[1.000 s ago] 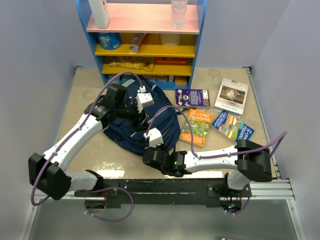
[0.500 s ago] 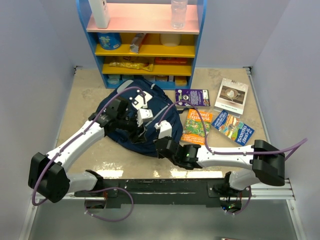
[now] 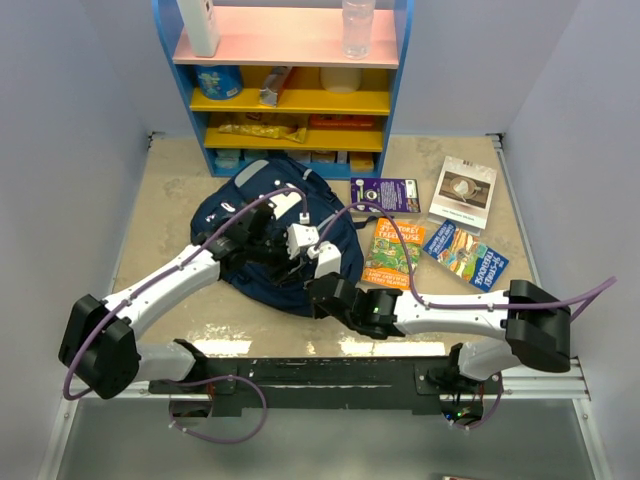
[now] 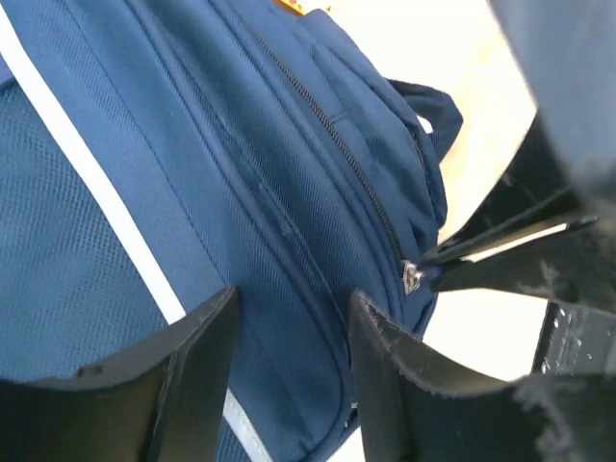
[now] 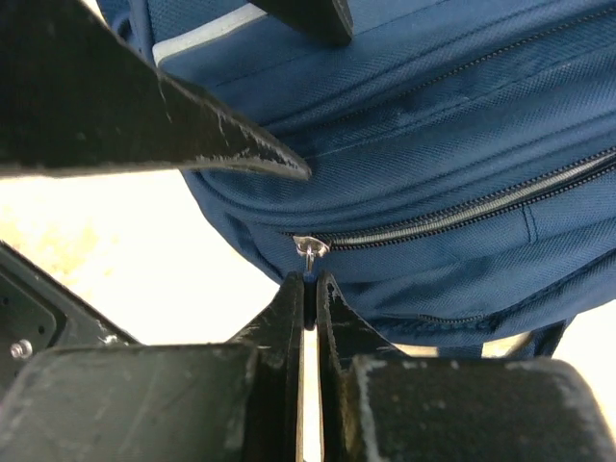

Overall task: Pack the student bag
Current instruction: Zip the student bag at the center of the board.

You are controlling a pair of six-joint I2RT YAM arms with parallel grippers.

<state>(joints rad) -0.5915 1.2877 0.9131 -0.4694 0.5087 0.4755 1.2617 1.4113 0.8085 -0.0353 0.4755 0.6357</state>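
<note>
Student bag (image 3: 255, 282), laid flat on the table (image 3: 165, 200) before the shelf unit (image 3: 290, 103), is shown with its zipper pull (image 5: 310, 245) pinched by the right gripper (image 5: 308, 289). The left gripper (image 4: 292, 310), half spread, has been brought across the front pocket and narrowed. Bracing for unzipping is judged likely, with the books (image 3: 395, 248) yet unpacked.

Bare table (image 3: 165, 195) left of student bag (image 3: 260, 288); books (image 3: 395, 250) crowd right; shelf (image 3: 290, 100) blocks behind.
</note>
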